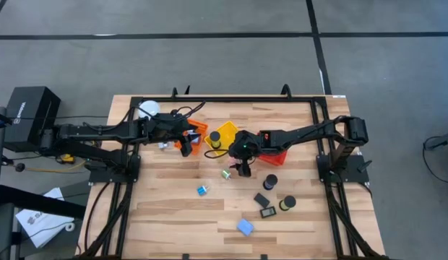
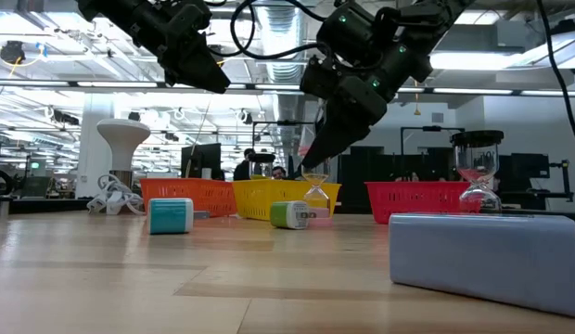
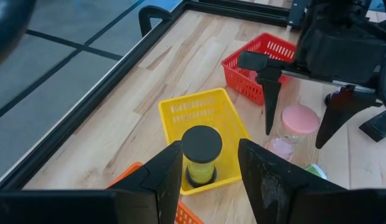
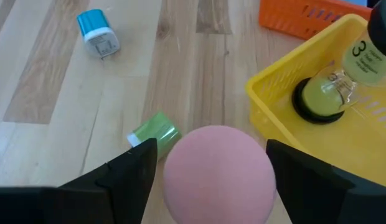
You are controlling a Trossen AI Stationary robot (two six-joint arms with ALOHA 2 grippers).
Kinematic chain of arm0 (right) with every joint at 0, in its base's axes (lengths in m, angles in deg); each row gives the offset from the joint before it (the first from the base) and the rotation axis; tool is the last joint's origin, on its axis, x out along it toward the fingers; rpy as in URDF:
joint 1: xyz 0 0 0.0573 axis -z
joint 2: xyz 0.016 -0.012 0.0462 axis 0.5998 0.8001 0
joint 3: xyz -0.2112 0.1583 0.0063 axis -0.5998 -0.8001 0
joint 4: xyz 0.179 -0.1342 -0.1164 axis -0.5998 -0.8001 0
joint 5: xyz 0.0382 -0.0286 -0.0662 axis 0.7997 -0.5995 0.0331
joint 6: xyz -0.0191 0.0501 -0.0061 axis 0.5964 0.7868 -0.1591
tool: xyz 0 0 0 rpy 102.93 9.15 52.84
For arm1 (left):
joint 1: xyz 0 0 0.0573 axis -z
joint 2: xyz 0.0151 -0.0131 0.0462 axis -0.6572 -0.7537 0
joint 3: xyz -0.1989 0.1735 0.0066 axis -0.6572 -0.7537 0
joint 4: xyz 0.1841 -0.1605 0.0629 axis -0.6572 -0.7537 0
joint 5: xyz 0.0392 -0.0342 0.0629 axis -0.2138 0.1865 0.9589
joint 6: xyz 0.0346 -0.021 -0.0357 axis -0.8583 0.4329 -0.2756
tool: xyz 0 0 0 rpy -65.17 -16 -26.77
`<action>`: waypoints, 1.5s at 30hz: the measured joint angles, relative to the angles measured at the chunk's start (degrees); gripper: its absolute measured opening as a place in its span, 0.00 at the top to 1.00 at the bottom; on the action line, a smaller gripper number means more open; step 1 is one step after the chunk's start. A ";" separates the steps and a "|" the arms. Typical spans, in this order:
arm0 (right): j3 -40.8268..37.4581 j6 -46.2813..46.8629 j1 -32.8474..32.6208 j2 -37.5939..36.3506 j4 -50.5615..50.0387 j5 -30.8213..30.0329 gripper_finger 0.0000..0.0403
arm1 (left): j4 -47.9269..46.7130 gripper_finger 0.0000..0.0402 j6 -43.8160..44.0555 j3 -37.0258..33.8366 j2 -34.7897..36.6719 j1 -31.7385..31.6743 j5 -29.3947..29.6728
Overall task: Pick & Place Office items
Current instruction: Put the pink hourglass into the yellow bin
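Right gripper (image 3: 299,121) spread wide, straddling the pink hourglass (image 3: 294,129) just beside the yellow basket (image 3: 174,111), 2 fingers either side of its pink cap without closing on it. Left gripper (image 3: 208,168) half open, empty, poised above the orange basket, pointing towards the yellow one, framing the black-capped yellow hourglass (image 3: 202,155) standing inside. Green charger block (image 4: 152,134) lying on the table near the pink hourglass; blue charger block (image 4: 98,33) farther off. Red basket (image 3: 252,65) beyond.
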 joint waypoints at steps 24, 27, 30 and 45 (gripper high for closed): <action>0.00 0.02 0.03 0.00 -0.01 0.59 0.50 | -0.02 0.63 0.00 0.00 0.00 0.00 0.00; 0.00 0.04 0.17 0.00 0.01 0.76 0.53 | -0.02 0.63 0.00 0.00 0.00 0.00 0.00; 0.00 0.02 0.17 0.00 -0.01 1.51 0.53 | -0.02 0.63 0.00 0.00 0.00 0.00 0.00; 0.00 -0.42 1.39 0.00 -0.01 2.42 0.54 | -0.03 0.63 0.02 0.00 0.00 0.00 0.00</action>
